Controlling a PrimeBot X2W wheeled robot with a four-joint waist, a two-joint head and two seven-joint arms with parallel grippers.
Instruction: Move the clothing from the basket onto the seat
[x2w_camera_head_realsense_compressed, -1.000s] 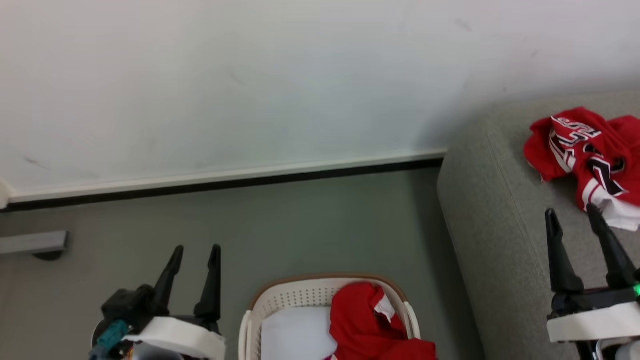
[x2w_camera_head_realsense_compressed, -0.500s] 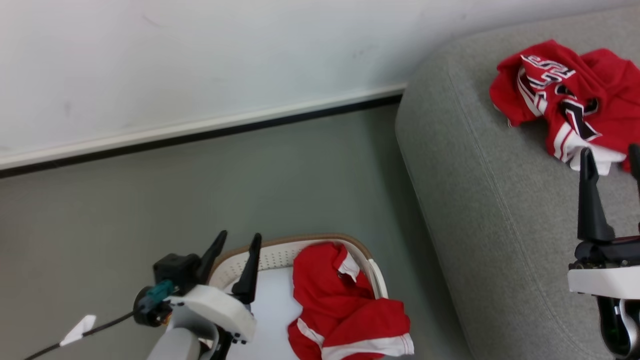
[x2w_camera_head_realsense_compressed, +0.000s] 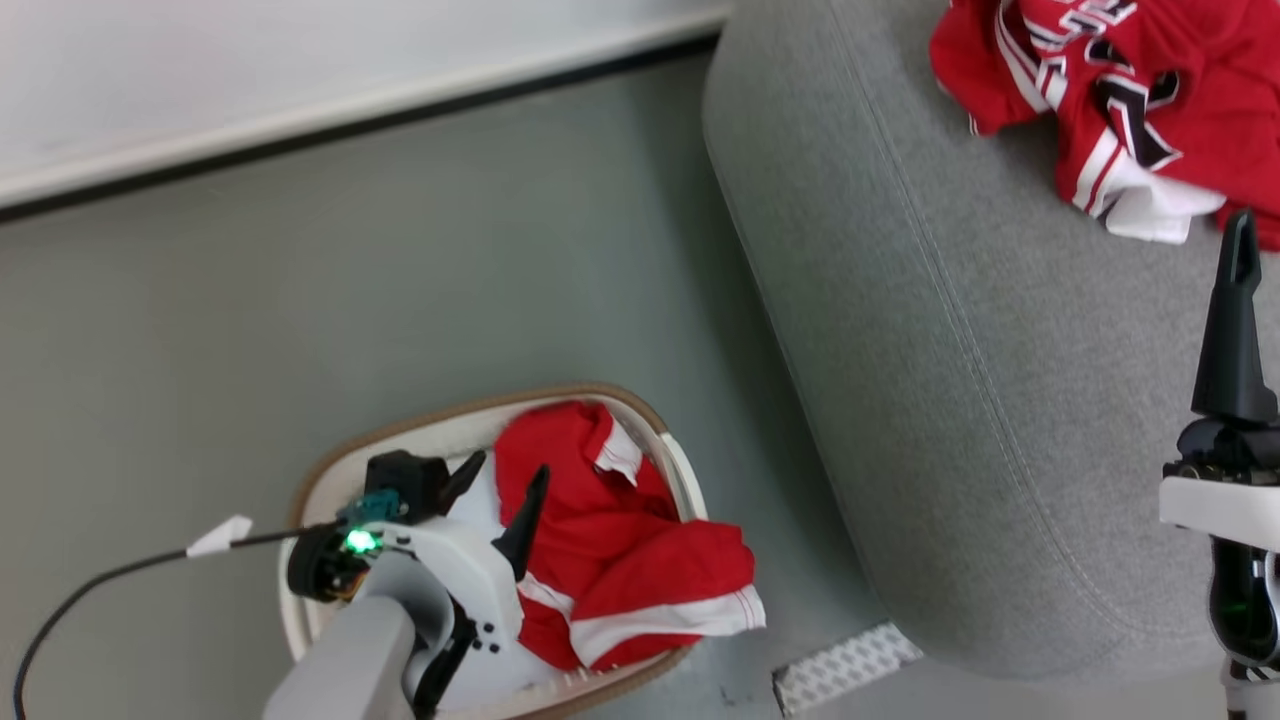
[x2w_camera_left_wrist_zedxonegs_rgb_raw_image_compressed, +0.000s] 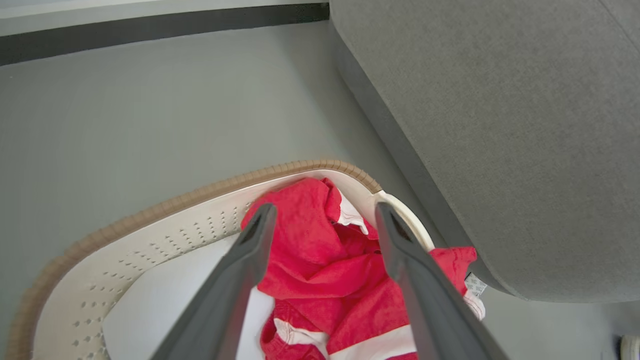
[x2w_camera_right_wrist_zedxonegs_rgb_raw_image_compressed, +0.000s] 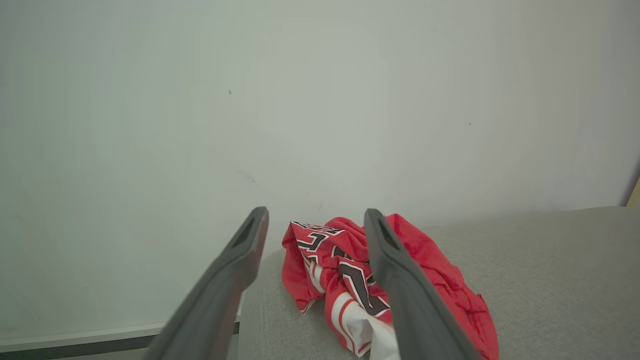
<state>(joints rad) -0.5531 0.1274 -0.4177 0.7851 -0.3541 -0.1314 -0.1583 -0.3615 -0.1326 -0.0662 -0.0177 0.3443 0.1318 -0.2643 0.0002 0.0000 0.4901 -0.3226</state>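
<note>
- The left arm reaches over the basket (x2w_camera_left_wrist_zedxonegs_rgb_raw_image_compressed: 175, 235) from its near side; the left gripper (x2w_camera_head_realsense_compressed: 508, 470) is spread wide and empty, fingers angled down.
- The red clothing (x2w_camera_head_realsense_compressed: 620, 540) is heaped in the basket's right half, under the gripper's right finger, with one fold draped over the rim.
- The right gripper (x2w_camera_right_wrist_zedxonegs_rgb_raw_image_compressed: 315, 217) hangs open above the seat (x2w_camera_head_realsense_compressed: 900, 300), with the lettered red garment (x2w_camera_head_realsense_compressed: 1100, 80) just beyond its tips.

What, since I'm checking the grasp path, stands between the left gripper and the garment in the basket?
Nothing visible. The left gripper is open above the basket, and the garment lies uncovered straight ahead of it, heaped against the side nearest the sofa, with one part draped over the rim.
</note>
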